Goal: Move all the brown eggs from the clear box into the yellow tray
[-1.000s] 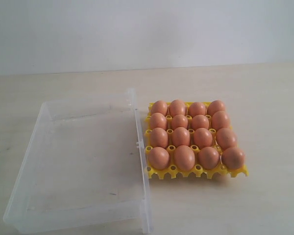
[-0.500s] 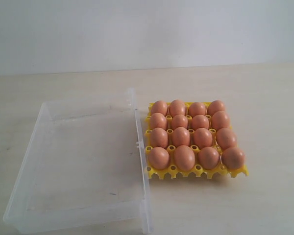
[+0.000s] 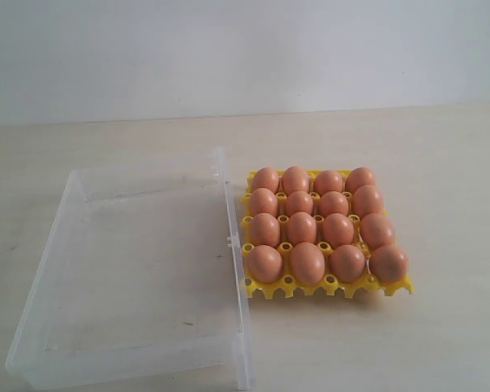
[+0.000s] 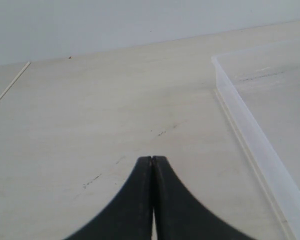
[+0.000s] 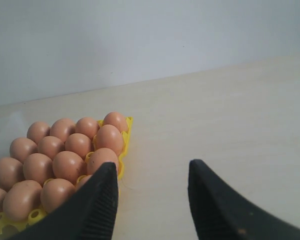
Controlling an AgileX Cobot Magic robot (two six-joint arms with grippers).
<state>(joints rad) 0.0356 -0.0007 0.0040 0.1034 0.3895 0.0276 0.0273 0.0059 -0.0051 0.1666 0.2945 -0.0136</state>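
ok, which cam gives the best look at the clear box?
Exterior view: the whole clear box is in frame, with all four low walls, the clasp tab and nothing inside. The left wrist view catches only one corner and a stretch of wall. The right wrist view shows next to nothing of it.

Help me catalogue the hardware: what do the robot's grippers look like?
Both the left gripper and right gripper have two matte black fingers, broad at the base and curving to narrow tips. No cables or markings show, and the arms are out of view.
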